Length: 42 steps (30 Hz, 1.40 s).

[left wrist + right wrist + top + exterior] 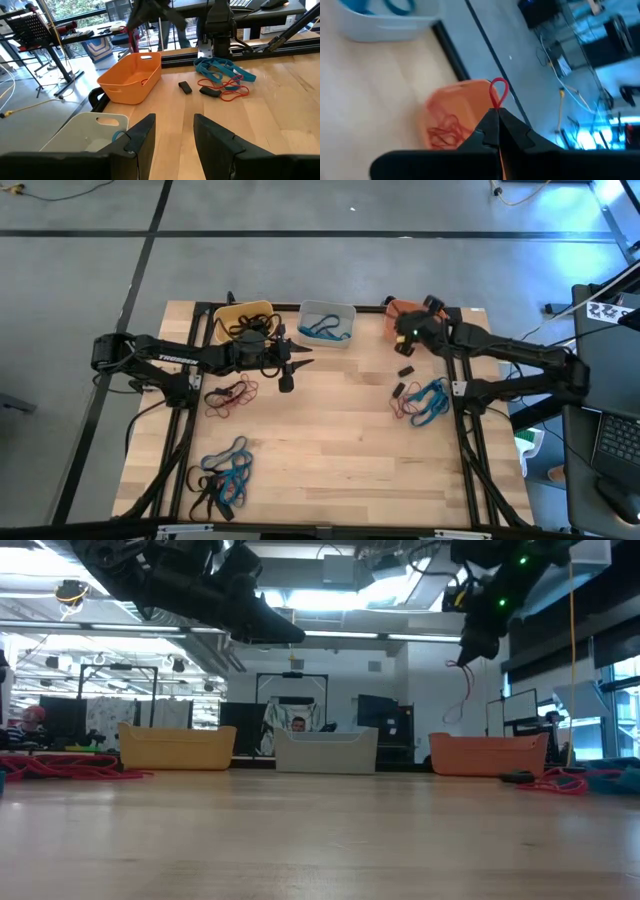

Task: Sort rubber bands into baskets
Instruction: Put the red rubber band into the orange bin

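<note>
The right gripper (496, 111) pinches 1 red rubber band (498, 91) above the orange basket (451, 117) – released off-centre, the springy loop could catch the rim and bounce out – while the left gripper (172, 135), fingers spread and empty, waits near the yellow basket (243, 314).

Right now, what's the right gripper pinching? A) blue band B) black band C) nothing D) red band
D: the right gripper is shut on a red rubber band, its loop sticking out past the fingertips above the orange basket.
</note>
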Available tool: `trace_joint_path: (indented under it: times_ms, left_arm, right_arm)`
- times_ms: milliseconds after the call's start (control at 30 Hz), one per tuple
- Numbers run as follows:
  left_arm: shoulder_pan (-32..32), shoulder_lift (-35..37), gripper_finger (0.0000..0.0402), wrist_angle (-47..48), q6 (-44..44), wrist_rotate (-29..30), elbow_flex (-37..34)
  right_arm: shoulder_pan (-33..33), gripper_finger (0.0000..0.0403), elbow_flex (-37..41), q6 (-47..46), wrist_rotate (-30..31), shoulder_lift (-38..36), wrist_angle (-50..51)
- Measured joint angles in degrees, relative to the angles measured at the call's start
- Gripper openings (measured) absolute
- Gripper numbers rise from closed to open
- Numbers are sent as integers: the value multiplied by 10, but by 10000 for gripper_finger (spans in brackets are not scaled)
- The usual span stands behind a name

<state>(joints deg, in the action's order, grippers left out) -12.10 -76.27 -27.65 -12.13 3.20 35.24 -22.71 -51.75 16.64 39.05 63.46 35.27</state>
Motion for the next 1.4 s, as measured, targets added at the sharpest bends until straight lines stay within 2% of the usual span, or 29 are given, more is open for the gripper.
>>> trace_joint_path:
  times_ms: [200, 400, 633, 833, 933, 1233, 1400]
  left_arm:
    - [0, 0, 130, 0, -1, 0, 0]
    - [0, 0, 130, 0, -2, 0, 0]
    - [0, 0, 130, 0, -2, 0, 0]
    - [0, 0, 130, 0, -2, 0, 0]
    - [0, 0, 130, 0, -2, 0, 0]
    - [0, 0, 130, 1, -2, 0, 0]
    - [0, 0, 130, 1, -2, 0, 0]
  right_arm:
    - [-92, 2, 0, 2, -66, 9, -36]
    - [-149, 3, 0, -21, -130, 36, -52]
    - [-187, 4, 0, -85, -166, 88, -48]
    - [-202, 10, 1, -108, -220, 139, -15]
    - [-201, 39, 1, -119, -225, 157, -3]
    - [-201, 183, 1, -122, -208, 153, 23]
    - [-200, 226, 1, -141, -209, 121, 76]
